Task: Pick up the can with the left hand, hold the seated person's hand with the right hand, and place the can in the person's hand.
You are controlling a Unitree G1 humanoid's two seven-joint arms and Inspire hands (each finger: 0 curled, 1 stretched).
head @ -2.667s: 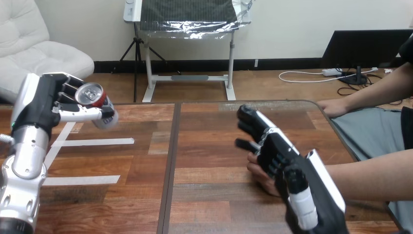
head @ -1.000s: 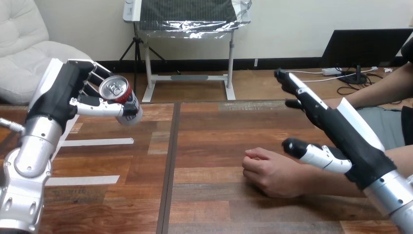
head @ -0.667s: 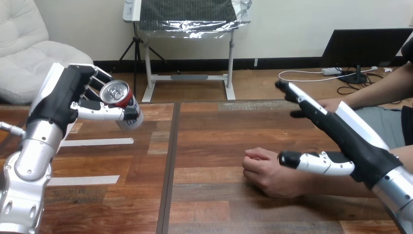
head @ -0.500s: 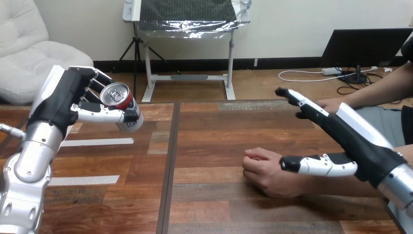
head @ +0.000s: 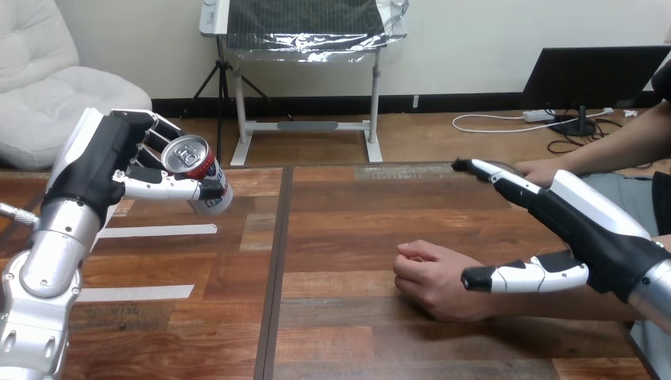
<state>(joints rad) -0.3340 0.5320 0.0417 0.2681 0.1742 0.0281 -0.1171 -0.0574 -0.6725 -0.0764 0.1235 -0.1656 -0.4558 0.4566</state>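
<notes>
My left hand (head: pixel 107 162) is raised above the table's left part, its fingers and thumb curled round a red and white can (head: pixel 197 172) that leans to the left with its silver top showing. The person's hand (head: pixel 434 279) rests loosely curled on the table at centre right, its forearm running off to the right. My right hand (head: pixel 581 226) hovers over that forearm, open, with straight fingers pointing left and the thumb (head: pixel 522 276) stretched out just above the wrist. I cannot tell whether the thumb touches the person.
The wooden table (head: pixel 332 229) has a dark seam down its middle and white tape strips (head: pixel 158 230) at the left. The person's other hand (head: pixel 542 171) lies at the table's far right edge, behind my right hand's fingers.
My right hand has sunk lower and flattened over the person's forearm, its thumb drawing back to the right. The left hand with the can has barely shifted. The person's hand stays still.
</notes>
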